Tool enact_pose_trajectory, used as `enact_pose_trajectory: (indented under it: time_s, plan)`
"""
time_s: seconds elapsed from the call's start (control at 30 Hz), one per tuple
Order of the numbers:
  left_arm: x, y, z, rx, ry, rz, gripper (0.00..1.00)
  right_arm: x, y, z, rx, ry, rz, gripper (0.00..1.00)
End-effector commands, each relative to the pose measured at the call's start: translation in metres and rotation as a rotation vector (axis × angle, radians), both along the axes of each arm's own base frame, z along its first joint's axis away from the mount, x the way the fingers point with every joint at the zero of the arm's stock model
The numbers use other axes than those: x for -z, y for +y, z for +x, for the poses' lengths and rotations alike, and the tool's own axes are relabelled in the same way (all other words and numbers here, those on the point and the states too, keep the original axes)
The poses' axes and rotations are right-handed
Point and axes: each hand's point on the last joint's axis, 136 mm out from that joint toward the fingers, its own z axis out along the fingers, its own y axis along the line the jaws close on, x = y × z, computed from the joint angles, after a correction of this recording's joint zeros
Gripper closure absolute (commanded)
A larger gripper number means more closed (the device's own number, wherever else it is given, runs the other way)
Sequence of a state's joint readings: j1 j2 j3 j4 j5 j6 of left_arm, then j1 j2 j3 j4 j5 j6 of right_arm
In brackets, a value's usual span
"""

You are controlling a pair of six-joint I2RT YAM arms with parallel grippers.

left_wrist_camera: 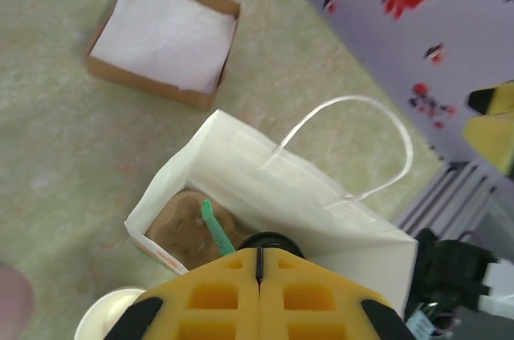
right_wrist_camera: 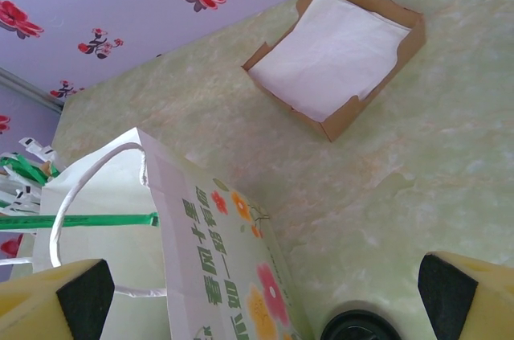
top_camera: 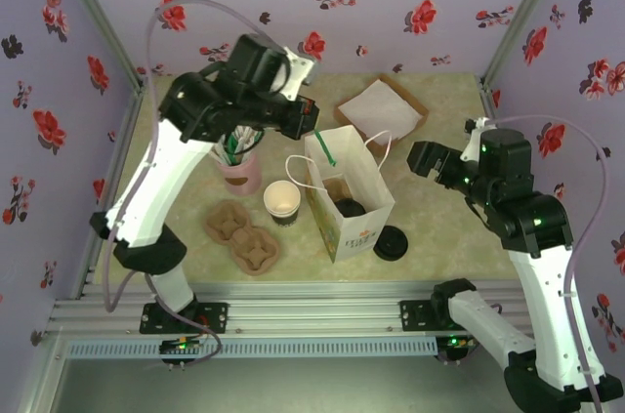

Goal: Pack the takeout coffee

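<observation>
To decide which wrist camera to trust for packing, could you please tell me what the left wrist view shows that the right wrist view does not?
Left wrist adds: the inside of the bag from above, with a carrier in it, the cup rim beside the bag, and the shut left gripper.
Right wrist adds: the bag's printed side, the lid on the table beside it, and the open right gripper.
Both: the bag with a handle, a green stirrer at its mouth, and the napkin box.
</observation>
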State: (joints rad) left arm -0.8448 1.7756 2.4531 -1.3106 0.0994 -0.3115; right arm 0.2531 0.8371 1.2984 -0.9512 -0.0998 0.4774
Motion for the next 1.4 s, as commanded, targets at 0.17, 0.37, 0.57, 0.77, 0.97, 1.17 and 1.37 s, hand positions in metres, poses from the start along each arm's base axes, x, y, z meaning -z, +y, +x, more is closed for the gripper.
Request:
enact_pose_trajectory:
  time_s: [0.17,0.37,0.57,0.77,0.97,1.17,1.37]
  plan:
    - [0.056,-0.008,0.021,-0.063,-0.072,0.31,1.0,0.019,-0.006,-0.001,0.015,0.037,-0.04,0.01]
    - [0.085,-0.028,0.022,-0.038,-0.057,0.382,1.0,0.026,-0.004,0.0,0.005,0.051,-0.038,0.01]
    - [0.104,-0.04,0.022,-0.022,-0.032,0.418,1.0,0.028,-0.002,0.001,-0.001,0.059,-0.037,0.01]
    - [0.112,-0.046,0.021,-0.017,-0.022,0.425,0.91,0.031,-0.002,-0.002,-0.011,0.068,-0.037,0.01]
    - [0.108,-0.046,0.017,-0.014,-0.015,0.41,0.74,0.036,-0.001,-0.003,-0.014,0.079,-0.038,0.01]
    - [0.097,-0.046,0.015,-0.013,-0.026,0.375,0.65,0.035,0.0,-0.003,-0.02,0.08,-0.036,0.01]
    - [0.075,-0.046,0.008,-0.002,-0.043,0.297,0.48,0.037,0.001,-0.003,-0.027,0.089,-0.039,0.01]
